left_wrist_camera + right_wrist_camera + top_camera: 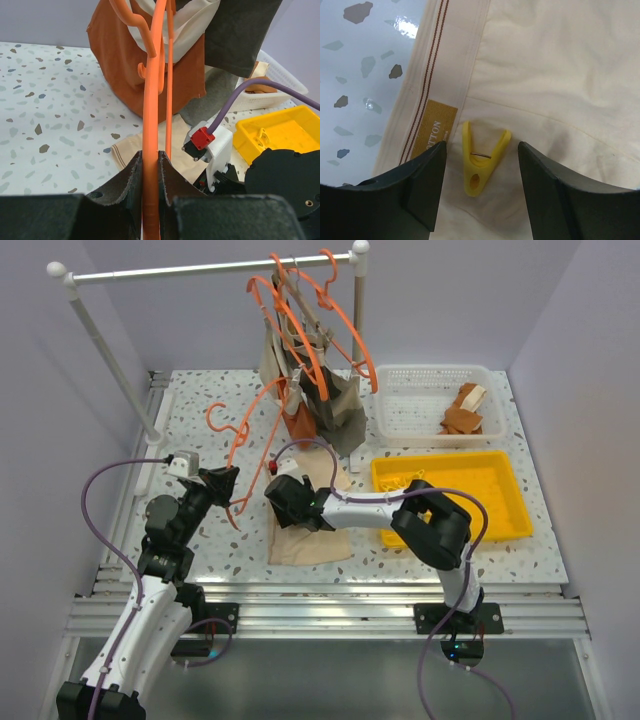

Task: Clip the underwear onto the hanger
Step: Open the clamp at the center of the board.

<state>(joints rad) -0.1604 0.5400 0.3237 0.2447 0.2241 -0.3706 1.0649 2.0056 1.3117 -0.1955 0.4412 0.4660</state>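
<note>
The right gripper (481,150) hangs open, its fingers either side of a yellow clothespin (472,169) lying on the underwear (560,75). Only its wrist camera shows that peg. The left gripper (150,167) is clamped on the hanger (150,100), held above the table (190,430) just beside the cloth.

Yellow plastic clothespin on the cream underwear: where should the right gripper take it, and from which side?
Probably across the two splayed legs of the yellow plastic clothespin, from above at a slant. It lies flat on the cream underwear, and its legs spread toward the open jaws of the right gripper on either side.
</note>
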